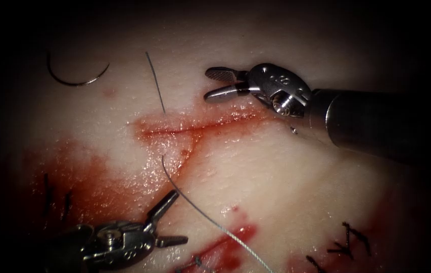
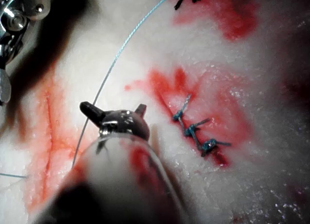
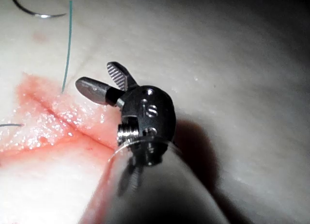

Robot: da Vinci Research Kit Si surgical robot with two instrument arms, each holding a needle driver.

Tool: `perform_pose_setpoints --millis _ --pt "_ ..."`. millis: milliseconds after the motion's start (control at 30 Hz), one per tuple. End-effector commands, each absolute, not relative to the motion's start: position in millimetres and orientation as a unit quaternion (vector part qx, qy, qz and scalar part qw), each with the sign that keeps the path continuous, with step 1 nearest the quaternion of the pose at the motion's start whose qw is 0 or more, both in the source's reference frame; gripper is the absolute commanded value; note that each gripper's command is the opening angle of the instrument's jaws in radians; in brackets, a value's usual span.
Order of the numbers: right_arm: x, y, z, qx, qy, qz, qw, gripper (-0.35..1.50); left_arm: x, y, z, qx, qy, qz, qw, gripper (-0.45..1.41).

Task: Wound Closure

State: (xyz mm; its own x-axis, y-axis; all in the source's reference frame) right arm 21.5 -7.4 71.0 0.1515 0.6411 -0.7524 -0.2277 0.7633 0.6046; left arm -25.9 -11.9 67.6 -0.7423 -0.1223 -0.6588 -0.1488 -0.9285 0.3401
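The curved needle (image 1: 76,80) (image 3: 36,11) lies loose on the tissue, up and to the left of the cut (image 1: 195,126), held by neither tool and not in the tissue. Thread (image 1: 155,83) (image 3: 68,44) enters the tissue at the cut's left end. It comes out below the cut and trails as a long strand (image 1: 210,222) (image 2: 116,59) toward the lower right. My right tool (image 1: 214,83) (image 3: 97,76) hovers open just above the cut's right half, holding nothing. My left tool (image 1: 177,220) (image 2: 116,107) stands open below the cut, its upper jaw beside the strand, gripping nothing.
Red fluid (image 1: 89,177) stains the tissue left of and below the cut. Older dark stitches sit at the lower right (image 1: 349,242) and lower left (image 1: 53,199). A sutured wound with blue knots (image 2: 193,132) lies beside the left tool.
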Motion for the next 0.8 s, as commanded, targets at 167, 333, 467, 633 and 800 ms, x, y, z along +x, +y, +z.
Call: perform_pose_setpoints --millis 167,333,467,633,800 --pt "22.6 -7.0 71.7 0.176 0.583 0.293 0.737 0.81 -28.8 -11.6 67.1 -0.358 0.239 0.902 -0.006 0.88" --pt "22.7 -7.1 72.1 0.175 0.583 0.29 0.738 0.79 -30.8 -12.0 65.9 -0.371 0.266 0.889 -0.033 0.88" --pt "22.9 -7.2 72.2 0.176 0.584 0.288 0.738 0.79 -32.1 -12.0 66.6 -0.375 0.28 0.882 -0.056 0.89" --pt "23.2 -7.3 72.2 0.178 0.586 0.286 0.737 0.79 -33.4 -12.2 67.4 -0.375 0.291 0.877 -0.074 0.89" --pt "23.3 -7.4 72.2 0.18 0.587 0.283 0.736 0.79 -34.8 -12.3 67.2 -0.383 0.304 0.868 -0.081 0.94"
